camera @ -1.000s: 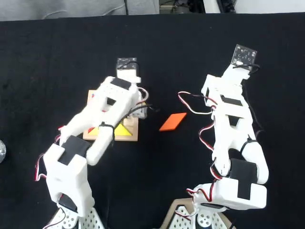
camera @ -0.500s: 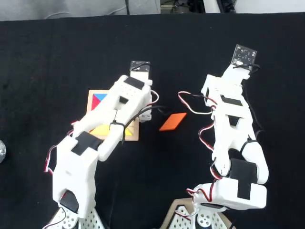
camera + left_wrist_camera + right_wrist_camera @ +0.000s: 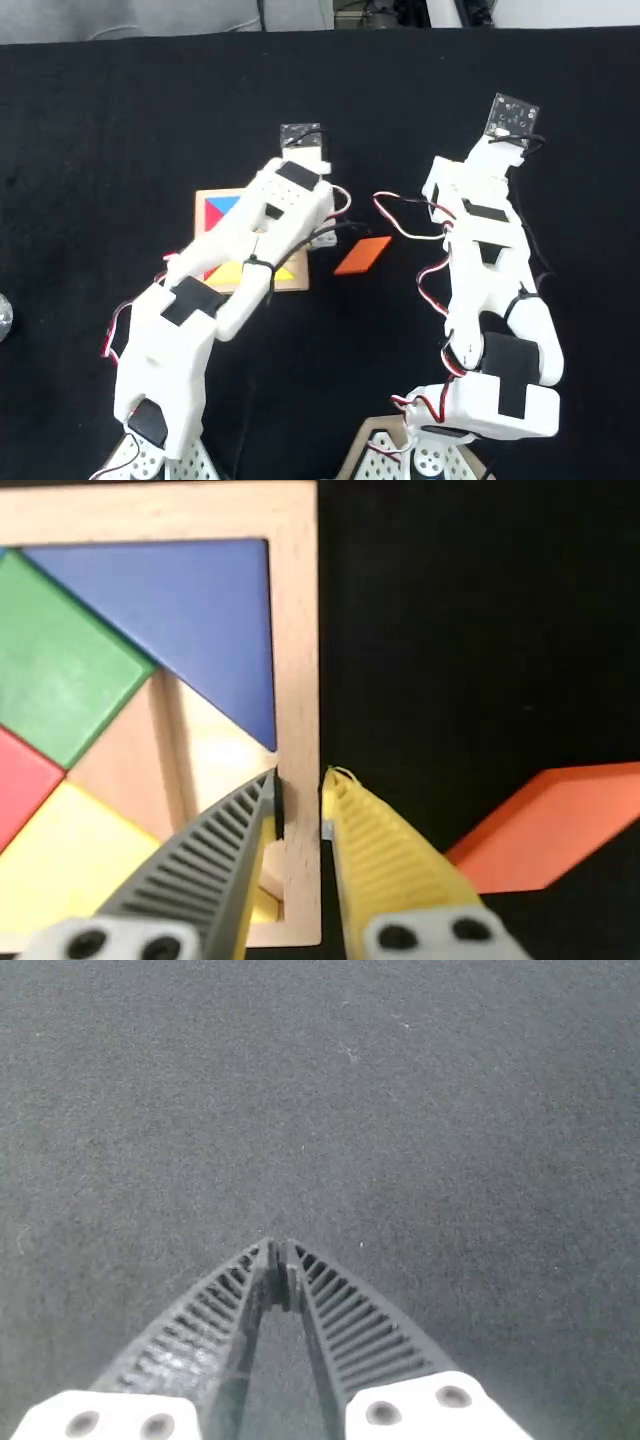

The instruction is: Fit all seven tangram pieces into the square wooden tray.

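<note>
Just now your tray (image 3: 296, 630) slid rightward on the black cloth (image 3: 100, 120), toward the orange parallelogram (image 3: 362, 254) lying just right of it. Your left gripper (image 3: 300, 780) clamped onto the tray's right wall, so the loose piece came nearer the tray's bare gap; your right gripper (image 3: 278, 1260), closed on nothing, hung at far right

The worktop (image 3: 120, 120) is covered in black cloth that reaches to its far edge. The square wooden tray (image 3: 205, 197) lies flat on it, left of the middle. An orange parallelogram piece (image 3: 363, 254) lies flat on the cloth just right of the tray, with a strip of black between them. The two arm bases (image 3: 165, 460) stand at the near edge. A small shiny object (image 3: 3, 315) sits at the far left.
</note>
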You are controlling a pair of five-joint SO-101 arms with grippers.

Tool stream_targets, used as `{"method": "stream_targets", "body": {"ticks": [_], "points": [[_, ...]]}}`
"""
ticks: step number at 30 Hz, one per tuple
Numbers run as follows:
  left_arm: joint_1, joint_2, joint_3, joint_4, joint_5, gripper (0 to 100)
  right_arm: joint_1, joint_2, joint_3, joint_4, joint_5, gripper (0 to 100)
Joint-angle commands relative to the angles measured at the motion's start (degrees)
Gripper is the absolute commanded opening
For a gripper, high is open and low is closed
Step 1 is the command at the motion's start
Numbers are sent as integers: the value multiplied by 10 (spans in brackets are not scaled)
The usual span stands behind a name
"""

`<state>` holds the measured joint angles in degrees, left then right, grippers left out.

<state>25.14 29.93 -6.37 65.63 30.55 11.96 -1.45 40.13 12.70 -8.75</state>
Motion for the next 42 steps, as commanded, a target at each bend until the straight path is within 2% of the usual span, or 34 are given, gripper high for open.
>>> {"method": "stream_targets", "body": {"ticks": [1, 7, 14, 22, 25, 31, 34, 37, 39, 42], "points": [[22, -5, -37, -25, 6, 42, -11, -7, -34, -7, 5, 12], [22, -11, -37, -25, 4, 50, -10, -7, -34, -7, 5, 12], [24, -11, -47, 3, 4, 266, -10, -7, -34, -7, 4, 14], [24, -12, -107, 102, 0, 264, -10, -7, -34, -7, 4, 15], [25, -38, -138, 178, -39, 263, -10, -6, -33, -7, 3, 15], [-16, -225, -157, 298, -125, 263, -10, -3, -32, -7, 3, 15], [-85, -368, -102, 301, -156, 263, -18, -3, -31, -7, 4, 15], [-179, -509, 14, 263, -169, 263, -28, -2, -30, -7, 5, 15], [-241, -591, 135, 204, -170, 263, -30, -2, -30, -7, 5, 15], [-318, -702, 349, 64, -170, 263, -31, -2, -29, -7, 5, 15]]}}
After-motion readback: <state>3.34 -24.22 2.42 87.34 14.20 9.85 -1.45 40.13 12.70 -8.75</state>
